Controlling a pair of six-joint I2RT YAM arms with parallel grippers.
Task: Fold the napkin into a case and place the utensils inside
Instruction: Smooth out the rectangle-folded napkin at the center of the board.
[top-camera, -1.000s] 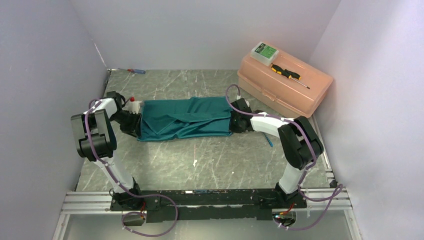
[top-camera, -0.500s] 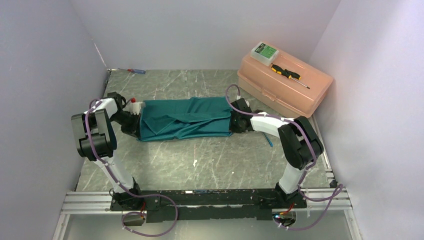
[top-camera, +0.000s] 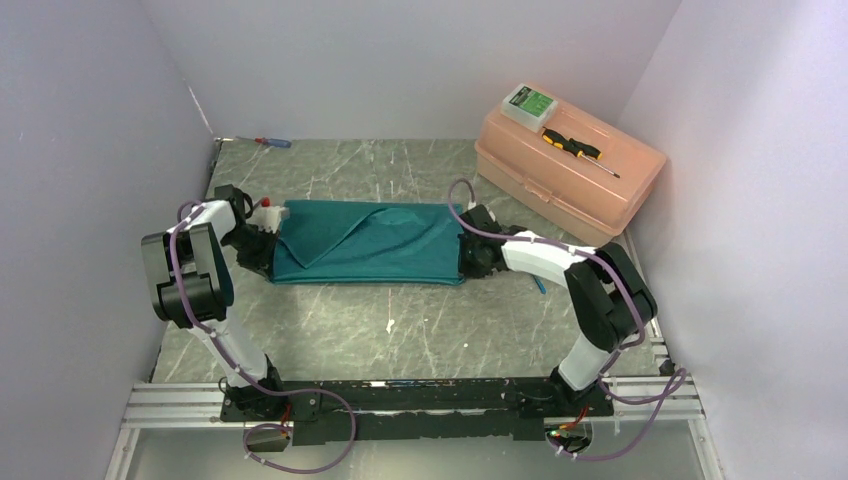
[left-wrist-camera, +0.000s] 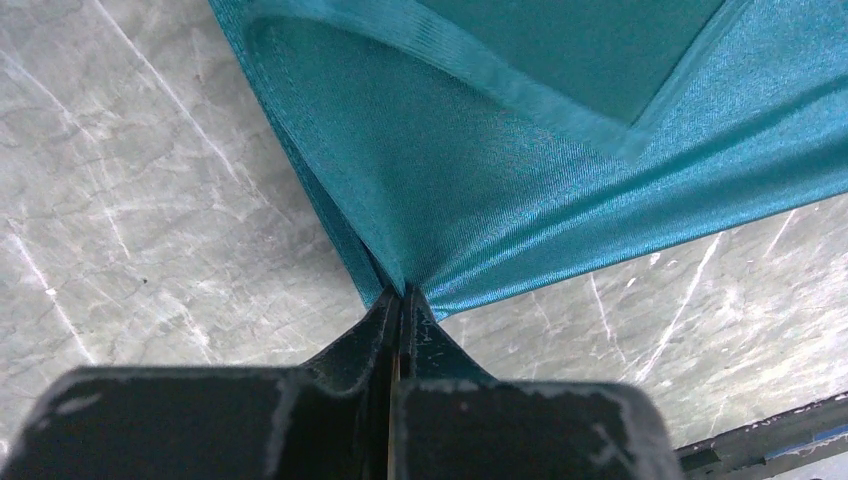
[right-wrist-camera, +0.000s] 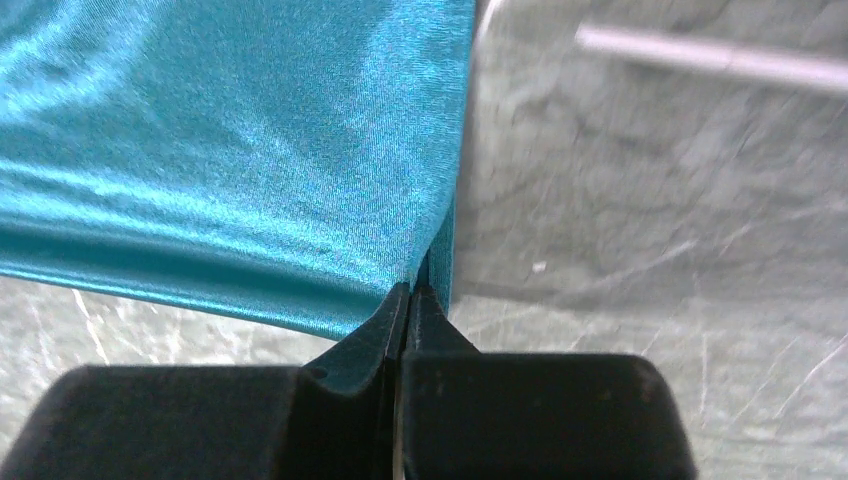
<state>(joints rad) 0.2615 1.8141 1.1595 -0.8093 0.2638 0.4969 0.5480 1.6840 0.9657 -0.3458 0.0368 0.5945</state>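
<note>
Two arms have your napkin (top-camera: 365, 243) pulled taut between them — the left jaws are pressed together on a pinch of its left end, the right jaws pressed together on its right edge. The teal cloth is satiny, finely woven and hemmed. It lies as a long oblong across the middle of the grey marbled bench (top-camera: 400, 320), with one diagonal flap folded over its top. A thin blue utensil (top-camera: 541, 283) lies on the bench just right of the cloth, beside the right arm.
</note>
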